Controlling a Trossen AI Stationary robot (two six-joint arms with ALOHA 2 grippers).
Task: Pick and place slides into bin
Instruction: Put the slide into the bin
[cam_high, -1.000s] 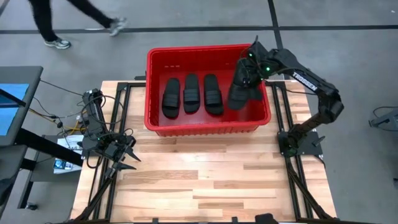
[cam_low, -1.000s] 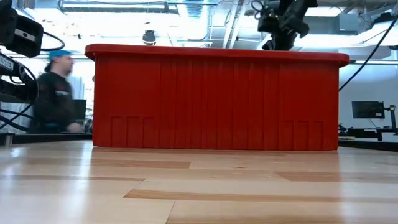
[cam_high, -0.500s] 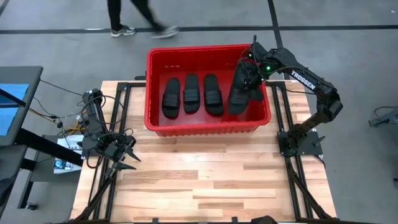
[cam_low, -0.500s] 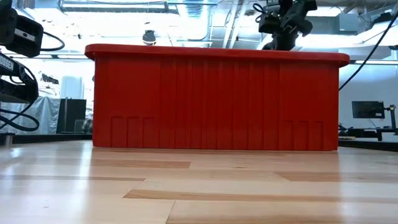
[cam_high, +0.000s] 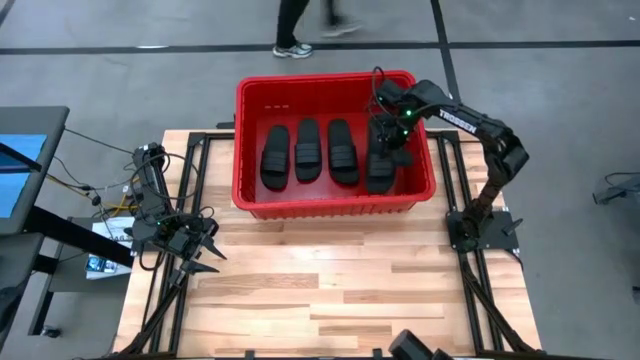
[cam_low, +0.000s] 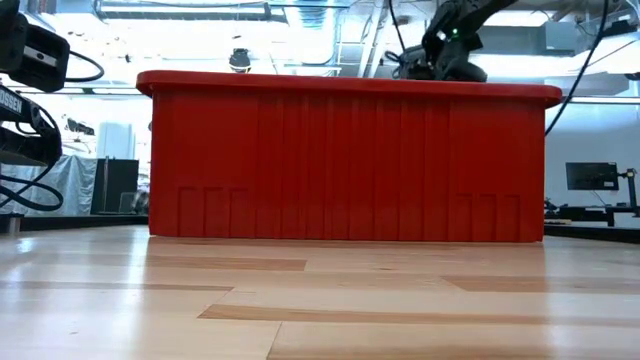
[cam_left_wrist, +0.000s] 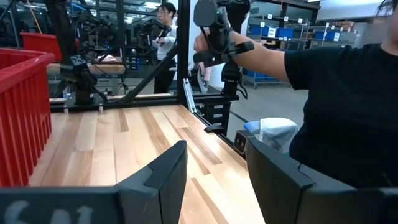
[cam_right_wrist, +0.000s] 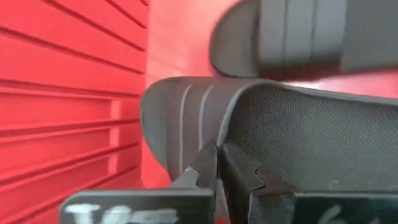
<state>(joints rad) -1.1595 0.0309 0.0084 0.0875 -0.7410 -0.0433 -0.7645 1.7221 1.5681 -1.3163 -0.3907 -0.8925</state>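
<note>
— Wooden table (cam_high: 330, 290), red bin (cam_high: 250, 140) at its far edge. Where's the right gripper (cam_high: 385, 140)?
— Down inside the bin's right end, fingers (cam_right_wrist: 208, 163) nearly pressed together, pinching the strap of the fourth slide (cam_high: 381, 165).
— And the others?
— Three slides (cam_high: 309, 151) lie side by side on the bin floor, left of that one.
— Left gripper (cam_high: 207, 253)?
— Spread open, waiting near the table's left edge
</note>
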